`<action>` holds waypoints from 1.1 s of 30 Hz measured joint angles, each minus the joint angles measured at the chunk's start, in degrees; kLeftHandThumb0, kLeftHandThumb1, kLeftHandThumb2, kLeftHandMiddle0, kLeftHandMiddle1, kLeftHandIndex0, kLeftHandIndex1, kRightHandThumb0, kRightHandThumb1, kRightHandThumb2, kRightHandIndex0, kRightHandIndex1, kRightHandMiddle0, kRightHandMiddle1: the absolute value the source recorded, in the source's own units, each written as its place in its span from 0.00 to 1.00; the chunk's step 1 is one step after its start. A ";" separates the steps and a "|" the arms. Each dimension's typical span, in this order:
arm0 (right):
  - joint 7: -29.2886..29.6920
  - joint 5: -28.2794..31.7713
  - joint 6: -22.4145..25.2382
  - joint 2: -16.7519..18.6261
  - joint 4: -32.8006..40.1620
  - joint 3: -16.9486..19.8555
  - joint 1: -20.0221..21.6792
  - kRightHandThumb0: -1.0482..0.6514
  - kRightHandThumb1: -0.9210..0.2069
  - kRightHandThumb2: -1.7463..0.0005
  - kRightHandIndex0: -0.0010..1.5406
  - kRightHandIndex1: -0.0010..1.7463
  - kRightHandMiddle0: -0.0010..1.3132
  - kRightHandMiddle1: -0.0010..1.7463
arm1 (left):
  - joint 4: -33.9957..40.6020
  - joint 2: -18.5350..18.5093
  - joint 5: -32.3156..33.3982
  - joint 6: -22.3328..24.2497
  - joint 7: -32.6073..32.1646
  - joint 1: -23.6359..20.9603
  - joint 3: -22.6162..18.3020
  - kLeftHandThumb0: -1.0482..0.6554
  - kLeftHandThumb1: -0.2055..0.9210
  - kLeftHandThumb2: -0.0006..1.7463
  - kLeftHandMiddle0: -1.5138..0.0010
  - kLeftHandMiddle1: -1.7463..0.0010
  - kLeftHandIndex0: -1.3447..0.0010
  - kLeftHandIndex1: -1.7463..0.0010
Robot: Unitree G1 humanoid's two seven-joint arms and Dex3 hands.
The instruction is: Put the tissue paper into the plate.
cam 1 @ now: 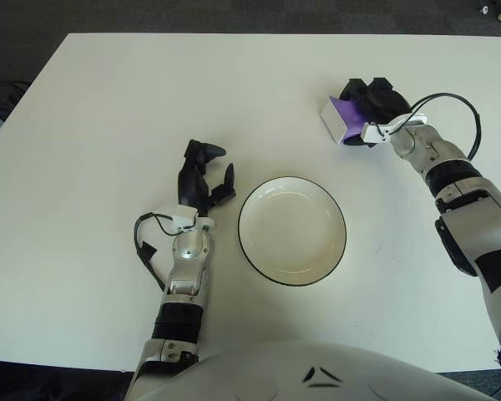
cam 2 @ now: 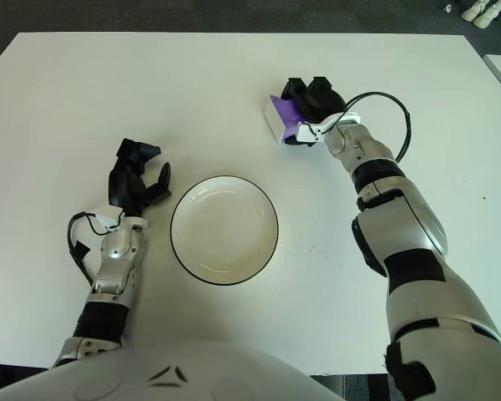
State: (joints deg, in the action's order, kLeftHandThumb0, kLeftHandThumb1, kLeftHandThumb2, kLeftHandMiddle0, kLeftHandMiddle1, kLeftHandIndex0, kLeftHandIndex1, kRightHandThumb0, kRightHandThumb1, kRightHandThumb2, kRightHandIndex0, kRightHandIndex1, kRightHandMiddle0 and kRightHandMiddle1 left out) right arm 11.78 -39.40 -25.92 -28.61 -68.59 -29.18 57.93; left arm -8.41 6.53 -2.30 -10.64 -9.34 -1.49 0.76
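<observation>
Bright, even overhead light. White table [cam 1: 108, 109] near washed out, little surface detail. Shadows soft, faint, tight under left hand [cam 1: 202, 177] and right hand [cam 1: 369, 107]. Mild sheen on plate [cam 1: 292, 231] rim. Focus sharp throughout. Table edges bow slightly toward frame corners.

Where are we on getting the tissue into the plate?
Done: the right hand has reached the purple tissue pack at the far right of the table. In hand: its fingers appear closed around the pack. Left: carrying and placing it; the plate holds nothing. The left hand shows idle left of the plate.
</observation>
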 measured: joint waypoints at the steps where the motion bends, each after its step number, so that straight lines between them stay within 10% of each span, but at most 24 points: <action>1: 0.12 0.03 -0.05 -0.01 0.07 0.06 -0.11 0.19 0.51 0.47 0.26 1.00 0.15 1.00 | 0.00 0.00 0.00 0.00 -0.07 0.00 0.01 0.61 0.66 0.52 0.58 0.29 0.70 0.00; 21: 8.05 2.41 -1.27 0.41 2.04 3.24 -4.77 0.25 0.46 0.46 0.68 1.00 0.54 1.00 | 0.01 0.00 0.25 0.01 -0.42 0.02 0.09 0.61 0.64 0.53 0.59 0.28 0.68 0.00; 33: 12.44 9.81 -6.51 2.61 3.97 10.20 -9.66 0.49 0.60 0.22 0.82 1.00 0.75 1.00 | 0.18 -0.01 0.24 0.07 -0.55 0.17 0.11 0.61 0.62 0.55 0.58 0.28 0.67 0.00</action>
State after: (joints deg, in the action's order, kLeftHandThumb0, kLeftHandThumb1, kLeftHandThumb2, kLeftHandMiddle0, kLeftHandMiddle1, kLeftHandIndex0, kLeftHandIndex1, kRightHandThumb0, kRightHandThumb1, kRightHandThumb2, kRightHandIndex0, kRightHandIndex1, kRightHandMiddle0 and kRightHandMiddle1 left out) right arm 24.22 -29.58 -32.43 -26.00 -64.62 -18.97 48.27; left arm -8.23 6.53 -2.07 -10.57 -9.89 -1.32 0.86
